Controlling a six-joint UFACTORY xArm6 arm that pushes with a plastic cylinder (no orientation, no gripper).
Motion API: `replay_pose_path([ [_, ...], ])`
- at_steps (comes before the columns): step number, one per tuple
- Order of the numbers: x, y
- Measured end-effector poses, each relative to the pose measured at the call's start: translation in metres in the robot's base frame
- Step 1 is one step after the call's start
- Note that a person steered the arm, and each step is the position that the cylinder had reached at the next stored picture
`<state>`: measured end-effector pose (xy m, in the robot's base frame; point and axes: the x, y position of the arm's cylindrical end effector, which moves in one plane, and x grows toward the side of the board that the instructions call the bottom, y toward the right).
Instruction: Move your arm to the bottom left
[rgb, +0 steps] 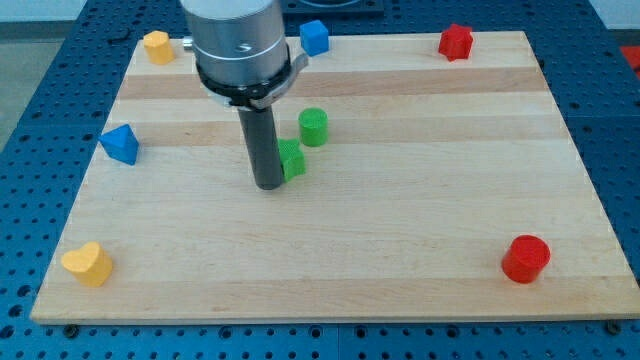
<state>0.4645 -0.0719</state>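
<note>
My tip (269, 186) rests on the wooden board (400, 270) a little left of its middle, at the end of a dark rod under the grey arm head. A green block (293, 160) sits right against the rod's right side, partly hidden by it. A green cylinder (314, 126) stands just above and to the right of that. The board's bottom left corner holds a yellow heart-shaped block (87, 264), far down and left of my tip.
A blue triangular block (121, 144) lies at the left edge. A yellow block (157, 46) is at the top left, a blue block (314, 37) at the top middle, a red block (456, 41) at the top right, a red cylinder (526, 259) at the bottom right.
</note>
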Motion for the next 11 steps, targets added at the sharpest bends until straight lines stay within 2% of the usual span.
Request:
replay_pose_path([
  [3, -0.008, 0.029],
  [4, 0.013, -0.007],
  [6, 0.017, -0.14],
  [7, 0.046, -0.206],
  [8, 0.063, -0.233],
  [9, 0.071, -0.233],
  [11, 0.152, -0.226],
])
